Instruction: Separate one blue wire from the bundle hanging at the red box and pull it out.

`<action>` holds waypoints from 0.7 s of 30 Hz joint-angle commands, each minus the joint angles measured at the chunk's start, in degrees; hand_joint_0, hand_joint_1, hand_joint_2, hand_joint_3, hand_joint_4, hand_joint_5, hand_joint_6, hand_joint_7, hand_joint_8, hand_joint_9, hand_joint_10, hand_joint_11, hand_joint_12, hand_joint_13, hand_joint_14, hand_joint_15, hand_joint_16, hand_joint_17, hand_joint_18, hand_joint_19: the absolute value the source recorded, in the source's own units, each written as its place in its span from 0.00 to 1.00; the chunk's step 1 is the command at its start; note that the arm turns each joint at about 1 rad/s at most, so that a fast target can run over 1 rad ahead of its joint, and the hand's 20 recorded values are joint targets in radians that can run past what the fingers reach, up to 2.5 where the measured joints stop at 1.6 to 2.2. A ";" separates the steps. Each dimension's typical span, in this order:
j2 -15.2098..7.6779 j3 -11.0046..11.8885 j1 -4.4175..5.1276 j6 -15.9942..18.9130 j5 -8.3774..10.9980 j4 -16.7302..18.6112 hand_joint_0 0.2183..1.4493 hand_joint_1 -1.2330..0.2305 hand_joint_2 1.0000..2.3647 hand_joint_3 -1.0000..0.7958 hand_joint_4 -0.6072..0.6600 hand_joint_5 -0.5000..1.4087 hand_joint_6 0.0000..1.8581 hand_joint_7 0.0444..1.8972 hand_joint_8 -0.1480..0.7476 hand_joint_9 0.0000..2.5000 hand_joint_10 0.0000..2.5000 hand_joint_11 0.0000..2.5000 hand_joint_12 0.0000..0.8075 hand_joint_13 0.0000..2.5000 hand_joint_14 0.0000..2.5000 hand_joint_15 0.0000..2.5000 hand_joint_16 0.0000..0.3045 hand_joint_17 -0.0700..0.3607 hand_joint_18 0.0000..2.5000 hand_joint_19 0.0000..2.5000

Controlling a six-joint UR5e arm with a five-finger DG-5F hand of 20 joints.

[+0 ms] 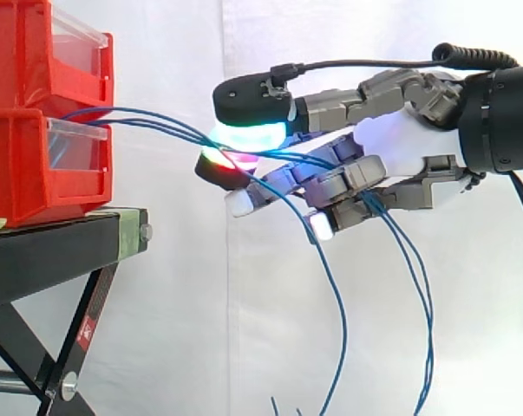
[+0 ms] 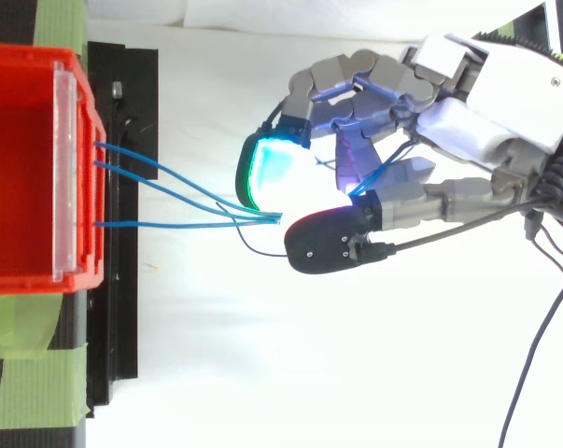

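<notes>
The blue wires [image 2: 169, 224] run near-horiz. from red box [image 1: 35, 165] to hand [image 1: 400, 143]; beyond it they droop. Curled fingers [image 1: 248, 100] pinch them.

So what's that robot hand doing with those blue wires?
The robot hand has the blue wires that come out of the red bins on the black stand. It pinches them between its glowing fingertips, out in front of the bins. Several wires meet in that pinch, so none is pulled out yet; their ends hang below the hand.
</notes>
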 commanded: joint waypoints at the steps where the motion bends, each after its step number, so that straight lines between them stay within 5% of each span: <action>1: -0.09 0.00 0.10 -2.71 0.07 -0.86 0.33 0.34 0.01 0.40 0.67 0.15 0.45 0.52 0.54 0.31 0.01 0.41 0.44 0.34 0.71 0.54 0.15 0.41 0.35 0.50; 4: -0.09 0.00 0.10 -6.14 0.16 -2.00 0.32 0.35 0.01 0.39 0.67 0.15 0.45 0.52 0.54 0.31 0.01 0.41 0.43 0.34 0.70 0.55 0.15 0.40 0.35 0.50; 10: -0.09 0.00 0.02 -7.46 0.34 -2.17 0.31 0.36 0.01 0.38 0.67 0.15 0.45 0.52 0.54 0.31 0.01 0.41 0.44 0.34 0.70 0.55 0.15 0.40 0.35 0.50; 17: -0.01 0.00 0.10 -15.02 6.66 -2.88 0.31 0.36 0.01 0.37 0.67 0.15 0.45 0.52 0.54 0.32 0.01 0.42 0.44 0.34 0.70 0.54 0.15 0.40 0.35 0.50; 21: -0.01 0.00 0.10 -15.98 7.19 -2.70 0.31 0.37 0.01 0.37 0.67 0.15 0.45 0.52 0.54 0.32 0.01 0.42 0.43 0.34 0.69 0.55 0.15 0.40 0.35 0.50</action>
